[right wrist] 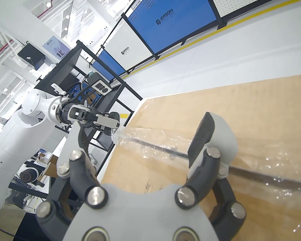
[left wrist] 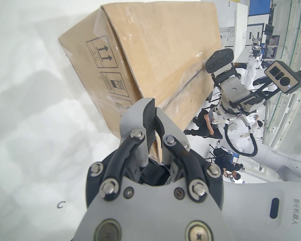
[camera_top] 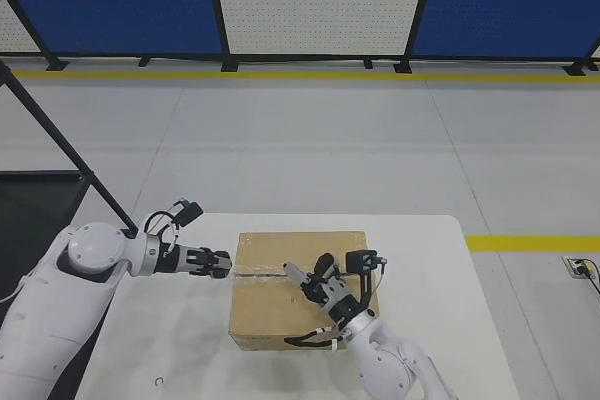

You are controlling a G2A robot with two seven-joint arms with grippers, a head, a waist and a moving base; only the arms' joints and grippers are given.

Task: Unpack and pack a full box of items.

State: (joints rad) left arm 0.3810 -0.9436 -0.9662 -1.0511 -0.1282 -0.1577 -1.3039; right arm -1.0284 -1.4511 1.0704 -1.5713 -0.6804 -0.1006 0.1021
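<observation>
White table [camera_top: 430, 300], cardboard box [camera_top: 265, 315] sits mid-table, flaps down, seam taped. Right gripper [camera_top: 308, 270] hangs just above the box top over the seam, fingers spread wide, holding nothing. Left gripper [camera_top: 223, 264] is at the box's left edge where the seam ends, fingers clenched together. Clear tape [right wrist: 150, 141] is crinkled along the seam; can't tell if its end is pinched.

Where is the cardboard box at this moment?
In the top view the cardboard box stands near the middle of the white table, with the left gripper at its side edge and the right gripper over its top.
</observation>
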